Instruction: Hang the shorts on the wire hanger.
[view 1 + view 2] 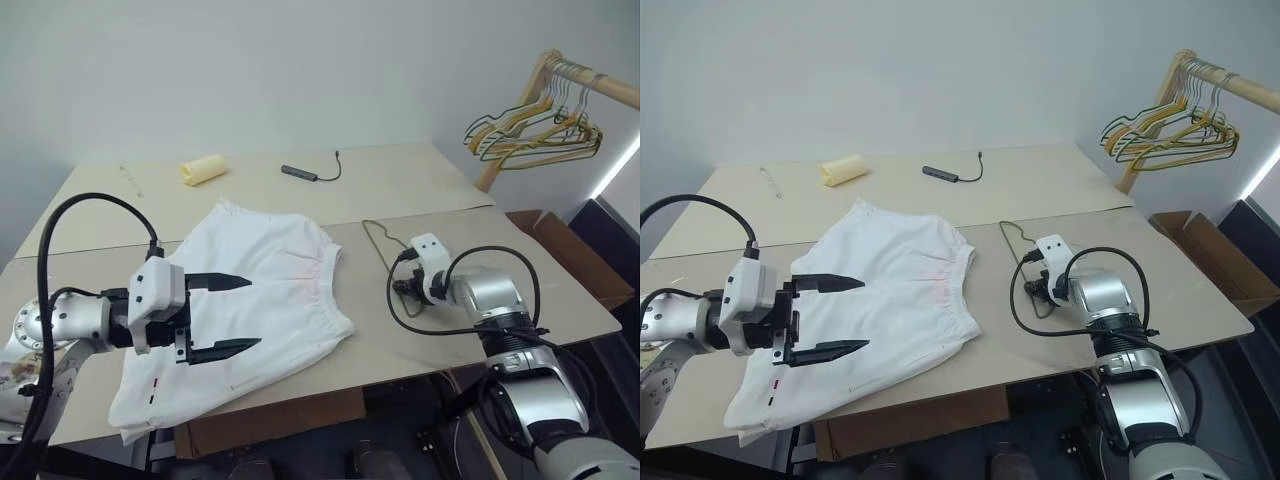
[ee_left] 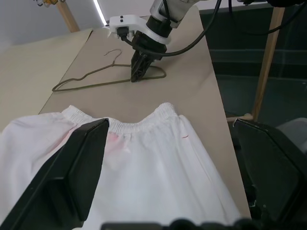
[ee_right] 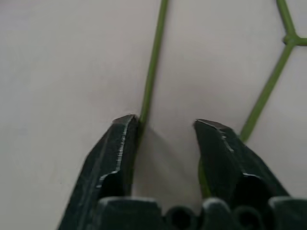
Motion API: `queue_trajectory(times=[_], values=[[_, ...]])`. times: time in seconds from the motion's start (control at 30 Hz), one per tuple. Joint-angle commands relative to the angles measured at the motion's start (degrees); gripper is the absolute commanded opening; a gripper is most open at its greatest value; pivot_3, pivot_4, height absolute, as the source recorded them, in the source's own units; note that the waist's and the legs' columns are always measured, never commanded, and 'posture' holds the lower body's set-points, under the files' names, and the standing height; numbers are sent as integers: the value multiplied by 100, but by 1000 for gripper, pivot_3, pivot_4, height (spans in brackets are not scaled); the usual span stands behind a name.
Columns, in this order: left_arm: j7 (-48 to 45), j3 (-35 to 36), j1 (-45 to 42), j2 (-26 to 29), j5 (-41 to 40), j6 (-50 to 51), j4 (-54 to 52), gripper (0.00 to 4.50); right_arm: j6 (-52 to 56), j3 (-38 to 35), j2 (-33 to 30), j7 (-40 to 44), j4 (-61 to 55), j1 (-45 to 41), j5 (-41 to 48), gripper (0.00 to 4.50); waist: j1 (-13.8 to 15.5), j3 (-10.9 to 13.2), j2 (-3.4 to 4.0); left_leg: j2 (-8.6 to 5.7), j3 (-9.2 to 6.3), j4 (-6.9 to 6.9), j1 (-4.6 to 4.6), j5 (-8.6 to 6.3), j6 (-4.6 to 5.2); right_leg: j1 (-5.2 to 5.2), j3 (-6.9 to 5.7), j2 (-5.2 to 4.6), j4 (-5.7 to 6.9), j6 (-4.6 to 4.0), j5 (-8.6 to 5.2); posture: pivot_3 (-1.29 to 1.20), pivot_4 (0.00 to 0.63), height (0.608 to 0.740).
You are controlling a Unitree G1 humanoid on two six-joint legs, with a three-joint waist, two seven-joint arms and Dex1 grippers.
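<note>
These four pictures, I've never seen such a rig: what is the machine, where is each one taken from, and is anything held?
It is a humanoid robot with two arms, each ending in a two-fingered black claw. Two pictures come from cameras on its head, looking down over a tan table; the other two sit on the wrists, looking along each claw. On the table lie the white shorts and beside them the wire hanger, with a yellow roll and a dark cable at the far side. The left claw hangs wide open above the shorts, holding nothing. The right claw is down at the hanger, its fingers on either side of two wires, not gripping yet.
</note>
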Motion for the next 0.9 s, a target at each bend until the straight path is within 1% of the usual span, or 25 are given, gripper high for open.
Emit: queue_trajectory(times=[0.03, 0.1, 0.13, 0.27, 0.37, 0.43, 0.5, 0.53, 0.57, 0.63, 0.7, 0.73, 0.8, 0.87, 0.9], values=[[-8, -8, -160, -9, -8, -144, 14, 4500, -28, 124, -20, -4, 108, -11, -81, 982, -1, 0, 0, 0, 0, 0, 1, 0, 0, 0, 0, 0, 0, 0, 0, 43, 0, 740], [10, -53, -208, -40, 18, -170, 43, 4500, -17, 189, -21, 32, 52, 19, -107, 265, -7, -1, -1, 0, 0, 0, 1, 0, 0, 1, 0, 0, 0, 0, 0, 40, 0, 740], [11, -68, -216, -53, 27, -182, 50, 4500, -12, 206, -14, 38, 24, 39, -114, 40, -9, -2, -3, 0, 0, 0, 1, 0, 0, 1, 0, 0, 0, 0, -1, 40, 0, 740], [44, -133, -248, -95, 66, -236, 72, 4500, -14, 224, 8, 3, -7, 60, -141, 40, -6, -3, -4, 1, -1, -1, 4, 0, 0, 2, 0, 1, 0, 0, -1, 39, 0, 740], [278, -136, -296, -235, 147, -264, 122, 4500, -156, 96, 58, -178, -108, 55, -181, 40, -5, -4, -5, 0, -1, -1, 4, 0, 0, 3, 0, 1, 0, 1, -1, 40, 0, 740], [1097, -263, -642, -423, 478, 133, 258, 4500, -466, 6, 53, -358, -348, 71, -245, 40, -2, -4, -6, 1, -1, -1, 4, 0, 0, 3, 0, 1, 0, 1, -1, 38, 0, 740], [1841, -329, -1085, -630, 524, 792, 444, 4500, -805, 24, -19, -472, -747, 131, -343, 40, 17, -3, -5, -2, -6, 0, 3, 2, -1, 5, 0, 1, 1, 4, 1, 38, 0, 740], [2172, -279, -1307, -814, 331, 1159, 525, 4500, -1012, 48, -73, -455, -1005, 185, -368, 40, 20, -1, -2, -5, -12, 0, 0, 6, -1, 5, -1, 1, 1, 6, 3, 35, 0, 740], [2548, -153, -1565, -1079, -47, 1621, 627, 4500, -1193, 9, -94, -444, -1305, 233, -340, 40, 21, 0, 0, -8, -16, 0, -2, 8, -2, 4, -1, -1, 2, 8, 4, 34, 0, 740], [3057, 63, -1919, -1558, -660, 2211, 728, 4500, -1653, -21, -154, -340, -1865, 356, -295, 40, 13, 1, 1, -11, -27, 1, -15, 8, -2, -1, -2, -2, 0, 11, 5, 32, 0, 740], [3699, 289, -2338, -2053, -1309, 2878, 869, 4500, -1860, -196, -58, -200, -2410, 437, -9, 40, -5, 1, 1, -16, -42, 1, -27, 8, -1, -5, -6, -3, -6, 14, 7, 25, 0, 740], [4153, 480, -2605, -2409, -1775, 3093, 1021, 4500, -2063, -228, 5, -150, -2681, 481, 95, 40, -17, 0, 0, -18, -48, 0, -30, 7, 0, -5, -6, -3, -11, 12, 9, 24, 0, 740], [4825, 784, -2983, -2877, -2475, 3415, 1277, 4500, -2430, -195, 73, -116, -3028, 563, 132, 40, -12, 0, -1, -22, -66, 0, -36, 6, 1, -2, -16, -5, -19, 6, 14, 22, 0, 740], [5528, 1028, -3311, -3359, -2922, 3471, 1600, 4500, -3006, 66, 96, -164, -3397, 686, -109, 40, 5, 0, -1, -25, -74, 0, -39, 6, 1, -1, -21, -6, -19, -7, 22, 21, 0, 740], [5774, 1107, -3410, -3503, -3062, 3476, 1701, 4500, -3164, 140, 108, -157, -3493, 723, -160, 40, 8, 0, -2, -31, -80, 0, -39, 6, 1, 0, -24, -11, -20, -14, 26, 20, 0, 740]])
